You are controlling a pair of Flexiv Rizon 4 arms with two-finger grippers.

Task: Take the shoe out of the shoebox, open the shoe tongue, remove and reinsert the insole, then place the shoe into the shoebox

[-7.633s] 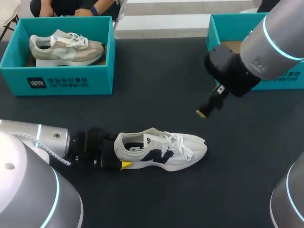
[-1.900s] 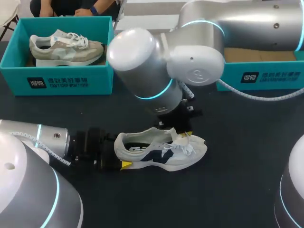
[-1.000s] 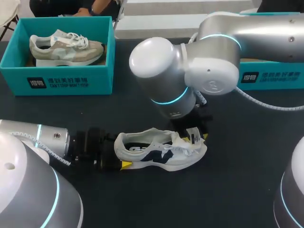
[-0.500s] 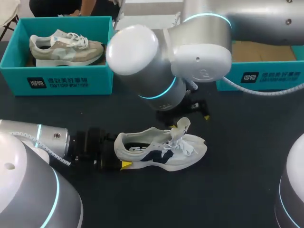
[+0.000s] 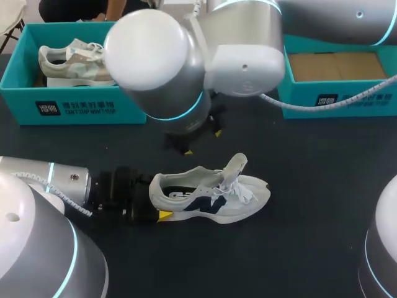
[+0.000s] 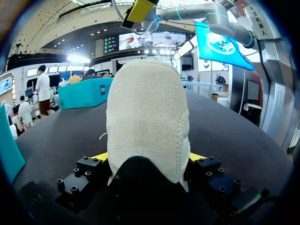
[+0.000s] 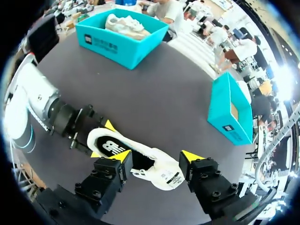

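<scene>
The white shoe (image 5: 211, 197) lay on its sole on the worktop (image 5: 310, 186), outside any box, so the first step was done. Its tongue (image 5: 236, 166) stood pulled up clear of the laces, so the opening looked done as well. The insole (image 5: 177, 194) sat inside the shoe. By my reading, taking it out, refitting it and returning the shoe to the empty shoebox (image 5: 335, 99), well beyond the shoe's toe, all remained. The left jaws clamped the shoe's heel from both sides. The right jaws hung above the shoe, spread wide and holding nothing.

The two wrist views each showed both yellow tips pressed against the heel (image 6: 147, 126); the head view showed just one. The right wrist view showed the empty gap between the right jaws, with the shoe under it. In the head view the right arm (image 5: 186, 62) covered most of those jaws.
</scene>
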